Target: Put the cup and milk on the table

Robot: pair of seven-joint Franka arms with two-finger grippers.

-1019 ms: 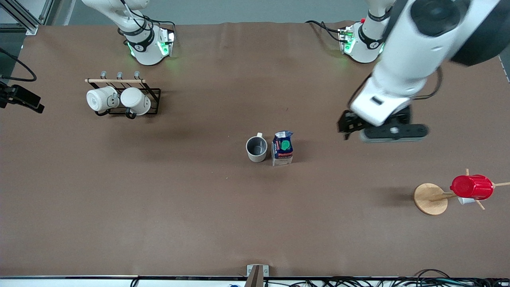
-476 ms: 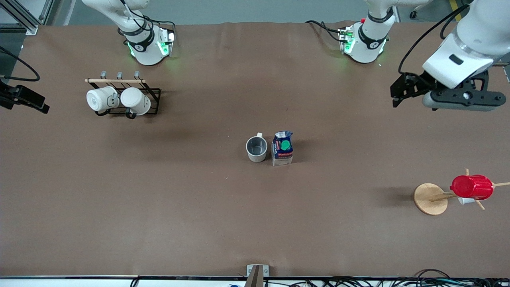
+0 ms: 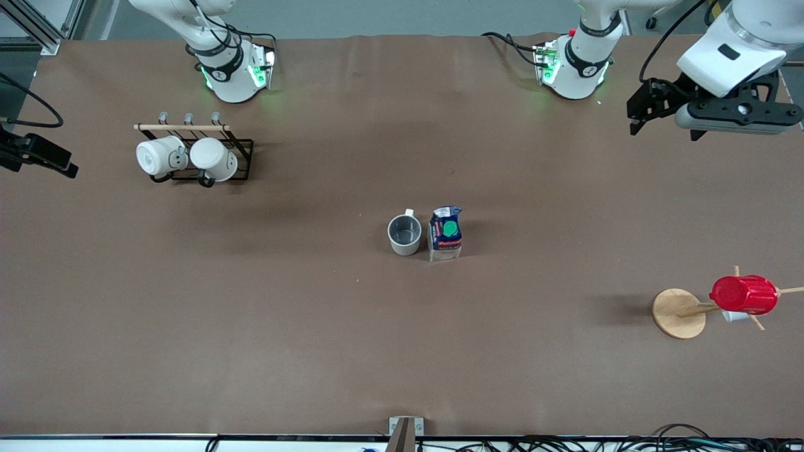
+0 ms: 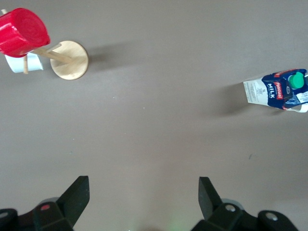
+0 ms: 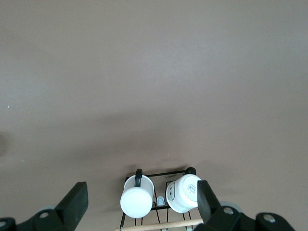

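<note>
The cup [image 3: 404,234], a beige mug with a grey inside, stands upright on the brown table [image 3: 314,339] near its middle. The milk [image 3: 445,233], a dark-blue carton with a green cap, stands right beside the cup, toward the left arm's end. The milk also shows in the left wrist view [image 4: 279,90]. My left gripper [image 3: 637,116] is open and empty, up in the air over the table near the left arm's base; it also shows in its wrist view [image 4: 143,180]. My right gripper [image 5: 141,187] is open and empty, high over the mug rack.
A black wire rack [image 3: 242,150] with two white mugs [image 3: 160,156] stands near the right arm's base. A red ribbed cup [image 3: 744,294] hangs on a wooden mug tree [image 3: 678,312] at the left arm's end, nearer the camera than the milk.
My left arm has swung up and away from the milk toward its own base and end of the table. The cup and milk have not moved.
</note>
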